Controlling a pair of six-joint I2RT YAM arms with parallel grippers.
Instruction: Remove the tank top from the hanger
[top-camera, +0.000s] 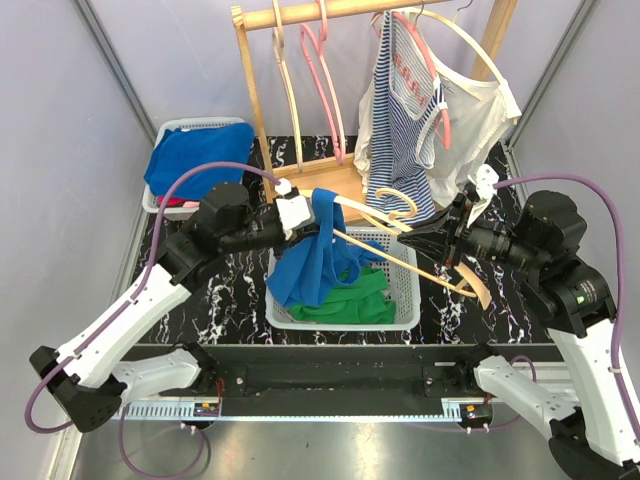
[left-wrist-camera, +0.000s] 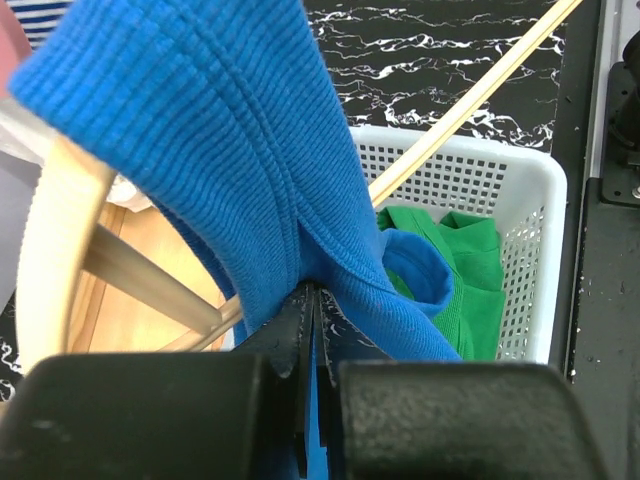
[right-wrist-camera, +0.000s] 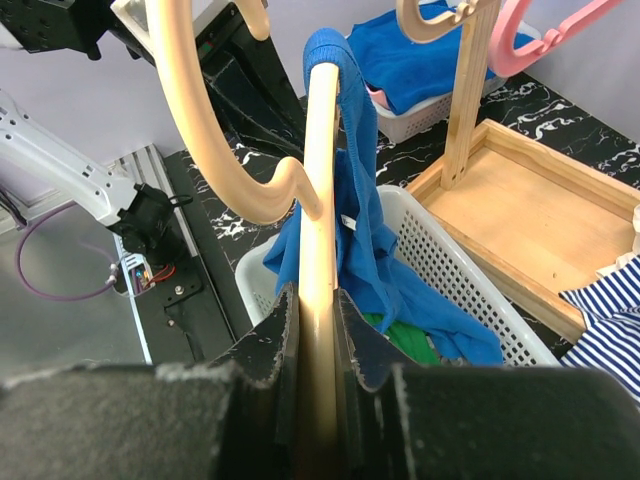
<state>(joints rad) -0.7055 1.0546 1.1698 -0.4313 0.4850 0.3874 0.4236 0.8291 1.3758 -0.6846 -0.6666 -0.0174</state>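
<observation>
Your left gripper is pinched tight on the blue tank top. Your right gripper is clamped on the wooden hanger arm. Tank top hangs off the hanger's end between both grippers, trailing into the white basket over green cloth.
</observation>
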